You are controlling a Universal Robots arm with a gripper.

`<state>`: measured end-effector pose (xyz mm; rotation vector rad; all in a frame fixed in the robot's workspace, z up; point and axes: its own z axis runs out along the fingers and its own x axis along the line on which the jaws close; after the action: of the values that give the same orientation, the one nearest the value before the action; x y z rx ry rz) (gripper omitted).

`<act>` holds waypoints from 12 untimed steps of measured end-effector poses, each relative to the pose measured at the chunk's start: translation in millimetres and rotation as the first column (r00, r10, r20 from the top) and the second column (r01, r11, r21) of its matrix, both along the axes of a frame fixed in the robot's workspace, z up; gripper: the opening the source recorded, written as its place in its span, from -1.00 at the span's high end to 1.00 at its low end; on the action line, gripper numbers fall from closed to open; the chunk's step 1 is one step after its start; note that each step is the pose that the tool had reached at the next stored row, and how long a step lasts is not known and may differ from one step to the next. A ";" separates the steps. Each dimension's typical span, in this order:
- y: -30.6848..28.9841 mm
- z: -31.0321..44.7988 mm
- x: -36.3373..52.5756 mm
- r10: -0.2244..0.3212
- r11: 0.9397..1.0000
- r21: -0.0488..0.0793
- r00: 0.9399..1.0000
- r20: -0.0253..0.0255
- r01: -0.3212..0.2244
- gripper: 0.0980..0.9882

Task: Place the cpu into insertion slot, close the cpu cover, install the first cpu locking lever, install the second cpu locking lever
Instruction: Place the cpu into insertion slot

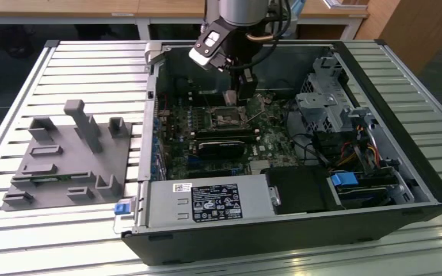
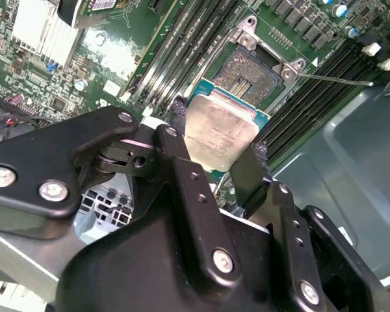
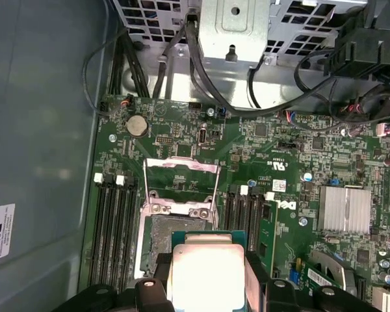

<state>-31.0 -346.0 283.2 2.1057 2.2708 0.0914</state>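
Cpu (image 2: pixel 220 133), the small flat square chip with a silvery-tan metal face, is being squeezed by its edges between the two fingers of the black gripper (image 2: pixel 216 148), so it is lying level. It is hanging just above the small dark square insertion slot (image 2: pixel 250 77). The thin silver cpu cover (image 3: pixel 182 163) is standing open on the green circuit board (image 3: pixel 279 156), leaving the slot free.

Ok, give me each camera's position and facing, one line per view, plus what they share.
Exterior view: off the arm, looking down into the open computer case; arm and gripper show.
First wrist view: at the wrist, facing the motherboard past the cpu; gripper tips show.
Second wrist view: at the wrist, facing the insertion slot; gripper linkages show.
Shared: both wrist views show the gripped cpu.
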 end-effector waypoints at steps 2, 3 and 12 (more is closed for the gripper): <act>0.0 -1.6 0.0 0.000 1.000 0.000 1.000 0.000 0.000 0.04; 0.0 -2.6 0.0 0.000 1.000 0.000 1.000 0.000 0.000 0.04; 7.0 -17.9 0.0 -0.018 1.000 0.000 1.000 -0.001 0.018 0.04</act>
<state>-31.0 -339.0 265.4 2.1266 2.2517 0.0889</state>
